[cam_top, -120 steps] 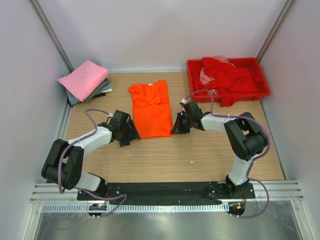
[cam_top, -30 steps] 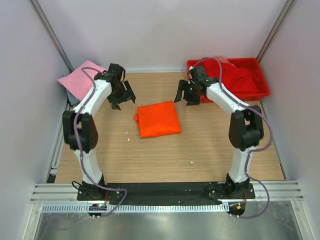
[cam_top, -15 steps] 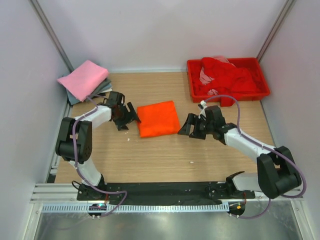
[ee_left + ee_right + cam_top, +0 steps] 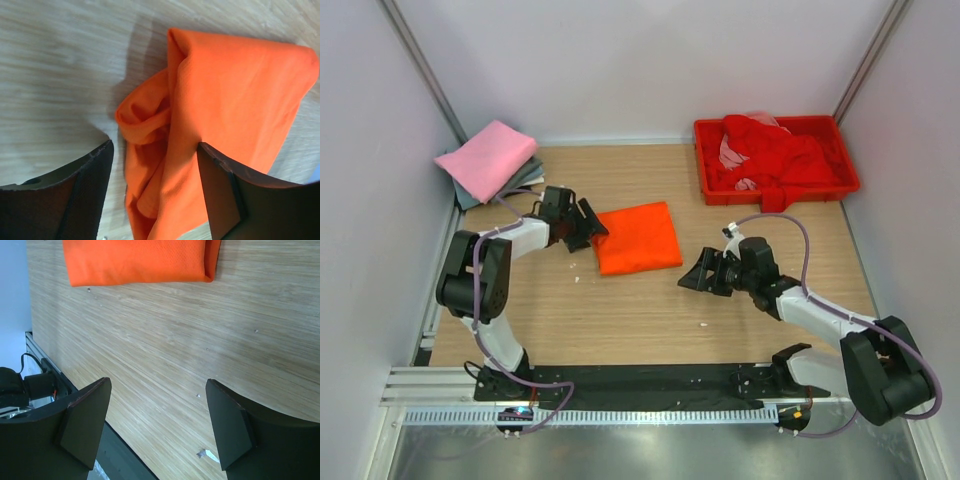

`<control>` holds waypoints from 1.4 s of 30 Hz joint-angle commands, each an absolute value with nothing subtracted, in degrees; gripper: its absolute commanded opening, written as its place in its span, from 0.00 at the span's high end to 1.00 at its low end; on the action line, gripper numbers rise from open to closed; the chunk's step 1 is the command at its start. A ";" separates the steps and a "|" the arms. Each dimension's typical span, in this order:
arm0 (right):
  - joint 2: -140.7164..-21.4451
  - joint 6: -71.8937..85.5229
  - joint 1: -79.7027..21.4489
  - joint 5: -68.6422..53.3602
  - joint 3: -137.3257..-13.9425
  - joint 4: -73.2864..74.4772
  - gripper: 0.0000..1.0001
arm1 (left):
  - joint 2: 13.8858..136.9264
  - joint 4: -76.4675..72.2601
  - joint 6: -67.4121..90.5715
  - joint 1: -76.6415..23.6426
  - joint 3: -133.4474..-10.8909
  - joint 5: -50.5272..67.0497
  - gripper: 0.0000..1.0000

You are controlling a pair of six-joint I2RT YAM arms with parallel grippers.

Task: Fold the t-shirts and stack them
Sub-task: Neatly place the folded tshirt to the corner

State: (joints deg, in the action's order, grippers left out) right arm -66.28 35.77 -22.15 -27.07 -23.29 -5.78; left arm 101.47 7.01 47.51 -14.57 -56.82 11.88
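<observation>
Folded orange shirt (image 4: 637, 237) at mid-table (image 4: 650, 310). Left gripper (image 4: 588, 225), jaws apart, straddles the shirt's bunched left edge. Right gripper (image 4: 695, 275), jaws apart and empty, hangs over wood just off the shirt's near right corner. Pink-topped stack (image 4: 488, 158) lies at the far left corner, red shirts (image 4: 770, 150) in a tray (image 4: 820, 191) at the far right.
</observation>
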 commanded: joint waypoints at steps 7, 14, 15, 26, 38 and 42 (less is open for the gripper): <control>-70.92 36.74 -23.20 -27.07 -18.28 -18.72 0.17 | 109.33 4.39 47.46 -16.00 -59.67 9.40 0.50; -73.57 36.12 -23.20 -26.72 -18.90 -19.42 0.18 | 109.69 5.44 45.27 -17.31 -62.93 9.23 0.90; -73.30 36.12 -23.20 -26.46 -18.72 -19.51 0.18 | 108.30 6.32 44.92 -17.23 -63.63 9.40 0.93; -68.82 36.30 -23.20 -25.14 -16.08 -20.56 0.18 | 104.76 24.51 40.69 -13.80 -83.04 8.96 1.00; -69.08 36.12 -23.20 -25.58 -16.00 -21.00 0.18 | 110.64 35.15 38.94 -8.70 -101.06 10.72 1.00; -69.35 36.04 -23.20 -25.66 -16.00 -21.01 0.18 | 111.80 37.53 39.81 -7.21 -106.60 10.99 1.00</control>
State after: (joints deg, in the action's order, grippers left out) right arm -70.02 36.82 -22.92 -26.09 -16.16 -18.11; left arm 111.37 34.39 40.05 -8.54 -102.61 9.69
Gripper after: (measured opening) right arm 0.822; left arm 0.061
